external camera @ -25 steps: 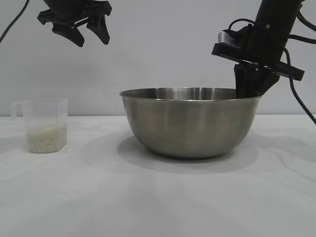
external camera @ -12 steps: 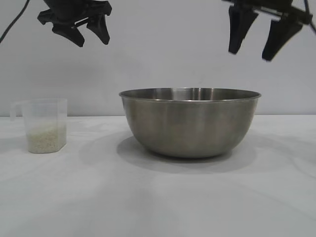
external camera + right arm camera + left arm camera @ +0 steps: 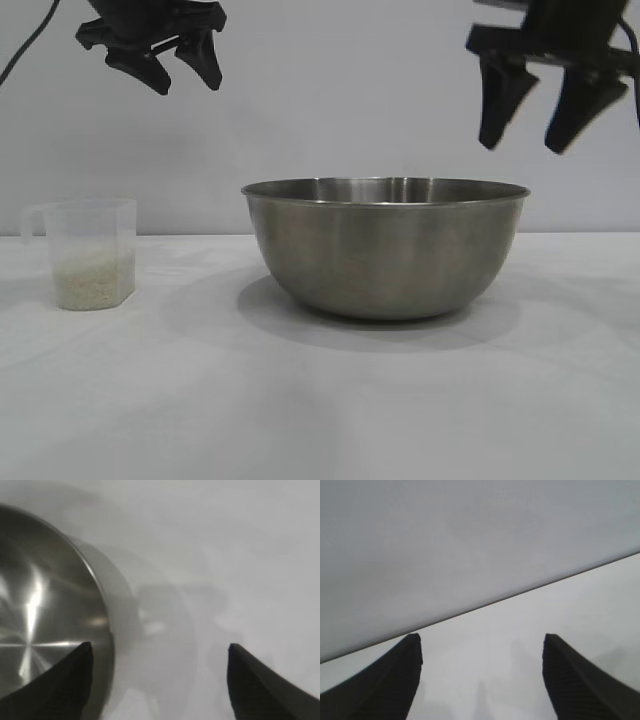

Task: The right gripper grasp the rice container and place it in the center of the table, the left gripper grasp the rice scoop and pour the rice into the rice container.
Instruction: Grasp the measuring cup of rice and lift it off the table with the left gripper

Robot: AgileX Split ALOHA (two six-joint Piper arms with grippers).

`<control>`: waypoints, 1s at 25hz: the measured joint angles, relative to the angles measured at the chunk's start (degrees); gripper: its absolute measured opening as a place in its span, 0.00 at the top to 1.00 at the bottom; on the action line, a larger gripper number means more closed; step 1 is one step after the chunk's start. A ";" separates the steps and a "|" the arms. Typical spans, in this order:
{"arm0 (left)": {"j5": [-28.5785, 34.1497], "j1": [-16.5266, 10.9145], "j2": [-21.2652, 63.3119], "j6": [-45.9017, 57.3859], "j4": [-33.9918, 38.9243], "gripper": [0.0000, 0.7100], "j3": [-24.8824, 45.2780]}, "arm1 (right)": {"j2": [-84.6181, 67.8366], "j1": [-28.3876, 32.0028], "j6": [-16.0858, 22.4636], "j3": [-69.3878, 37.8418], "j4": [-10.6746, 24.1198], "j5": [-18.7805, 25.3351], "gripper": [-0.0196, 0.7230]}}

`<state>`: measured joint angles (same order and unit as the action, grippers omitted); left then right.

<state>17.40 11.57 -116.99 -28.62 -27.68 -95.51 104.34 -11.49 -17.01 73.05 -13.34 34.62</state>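
White table (image 3: 320,400) fills the lower exterior view under a plain grey wall. At its centre the bowl (image 3: 386,250) sits upright, mouth up, its wide axis running 9 to 3 o'clock. At 9 o'clock of it, well apart, the scoop (image 3: 93,253) stands upright, handle pointing toward 9, rice (image 3: 94,279) in its bottom. At 11 o'clock the left gripper (image 3: 182,70) hangs high, fingers apart, empty. At 1 o'clock the right gripper (image 3: 540,110) hangs above the bowl's rim, fingers spread, empty.

Left wrist view: dark fingers (image 3: 385,685) apart over bare table (image 3: 485,660).

Right wrist view: fingers (image 3: 260,685) apart, bowl (image 3: 45,605) rim beneath one of them.
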 joint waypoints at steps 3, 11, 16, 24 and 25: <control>0.00 0.00 0.00 0.00 0.09 0.39 0.00 | -6.86 0.00 -0.55 -7.91 0.00 -6.80 0.31; 0.00 0.00 0.00 0.00 0.09 0.39 0.00 | -28.77 0.00 -0.64 -30.02 0.00 -14.12 0.31; 0.00 0.00 0.00 0.00 0.09 0.39 0.00 | -41.02 0.00 -0.64 -37.37 -1.95 -7.97 0.31; 0.00 0.00 0.00 0.00 0.09 0.39 0.00 | -61.75 0.00 -0.64 -44.64 -2.45 2.95 0.31; 0.00 0.00 0.00 0.00 0.09 0.39 0.00 | -64.67 0.00 -0.64 -45.44 -2.11 4.61 0.31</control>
<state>17.40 11.57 -116.99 -28.62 -27.59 -95.51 39.67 -11.49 -17.65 27.61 -15.46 39.23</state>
